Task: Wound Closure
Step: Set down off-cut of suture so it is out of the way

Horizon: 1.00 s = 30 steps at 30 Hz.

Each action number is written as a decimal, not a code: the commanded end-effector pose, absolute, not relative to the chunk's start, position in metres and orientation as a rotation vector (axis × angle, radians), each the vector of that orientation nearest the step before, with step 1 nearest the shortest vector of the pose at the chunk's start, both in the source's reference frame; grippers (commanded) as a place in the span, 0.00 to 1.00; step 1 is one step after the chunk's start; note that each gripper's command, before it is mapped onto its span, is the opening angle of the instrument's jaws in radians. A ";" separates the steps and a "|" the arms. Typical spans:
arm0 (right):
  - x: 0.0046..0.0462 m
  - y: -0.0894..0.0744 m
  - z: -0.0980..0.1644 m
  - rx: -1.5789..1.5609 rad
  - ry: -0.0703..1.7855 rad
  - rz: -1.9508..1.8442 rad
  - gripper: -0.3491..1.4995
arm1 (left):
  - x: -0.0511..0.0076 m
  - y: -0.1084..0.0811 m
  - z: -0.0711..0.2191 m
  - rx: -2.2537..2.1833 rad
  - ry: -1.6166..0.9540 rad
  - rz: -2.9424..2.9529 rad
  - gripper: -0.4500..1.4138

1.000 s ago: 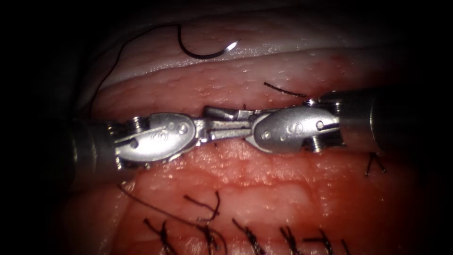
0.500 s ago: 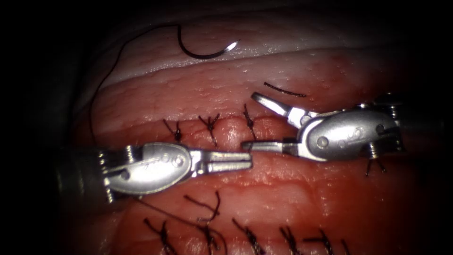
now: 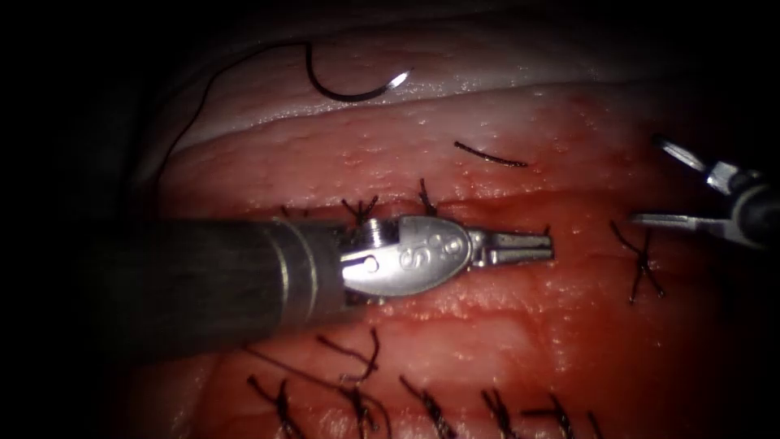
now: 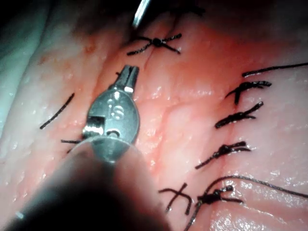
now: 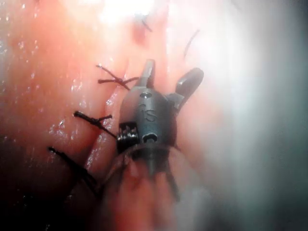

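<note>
Withdrawn rightward, right claw (image 3: 668,183) gapes empty; left claw (image 3: 520,246) advanced, pressed together, empty.

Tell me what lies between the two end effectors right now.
In the endoscope view, between the left end effector and the right end effector lies bare tissue and one knotted stitch. Neither holds the needle, which rests loose on the tissue.

Tissue (image 3: 487,325) glossy red, pale upper band; thread (image 3: 175,130) black; needle (image 3: 349,89) dark.
</note>
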<state>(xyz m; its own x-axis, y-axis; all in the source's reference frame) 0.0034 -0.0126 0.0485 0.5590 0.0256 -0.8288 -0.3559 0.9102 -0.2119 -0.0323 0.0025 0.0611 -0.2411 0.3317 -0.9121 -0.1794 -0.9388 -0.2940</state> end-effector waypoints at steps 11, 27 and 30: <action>0.0051 -0.013 0.050 -0.411 0.945 0.246 0.94 | -0.0389 0.010 0.068 -1.566 -0.219 2.327 0.00; 0.0060 -0.013 0.050 -0.396 0.961 0.275 0.93 | -0.0372 0.012 0.071 -1.163 -0.658 2.617 0.60; 0.0060 -0.013 0.050 -0.397 0.960 0.276 0.93 | -0.0369 0.013 0.070 -1.220 -0.628 2.566 0.63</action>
<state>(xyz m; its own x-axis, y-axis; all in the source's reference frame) 0.0053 -0.0129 0.0496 0.5488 0.0541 -0.8342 -0.3992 0.8937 -0.2046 -0.0359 0.0129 0.0687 -0.6069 0.3975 -0.6882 -0.0404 -0.8802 -0.4728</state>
